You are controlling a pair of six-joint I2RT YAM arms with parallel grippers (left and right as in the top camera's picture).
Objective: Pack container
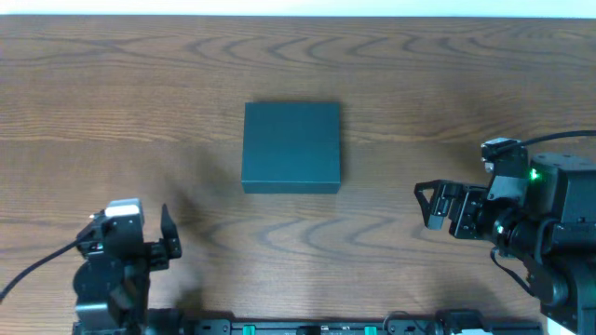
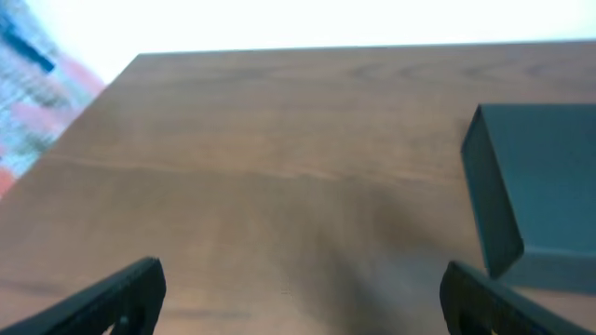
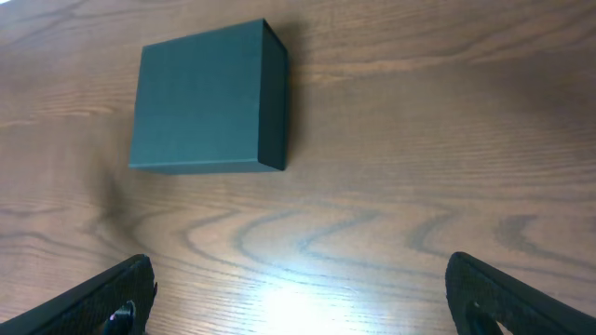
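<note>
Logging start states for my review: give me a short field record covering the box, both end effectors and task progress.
container: dark teal square box, lid shut, lying flat mid-table
table: wood grain
left end effector: open, empty, apart from the container
right end effector: open, empty, right of the container, apart from it
items to pack: none in view
progress: not started

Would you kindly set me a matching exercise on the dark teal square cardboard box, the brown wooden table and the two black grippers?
1. dark teal square cardboard box
2. left gripper
3. right gripper
4. brown wooden table

a. open, at the right side
b. bears the box
c. closed, mid-table
d. open, near left corner

Pairs: 1-c, 2-d, 3-a, 4-b
</note>
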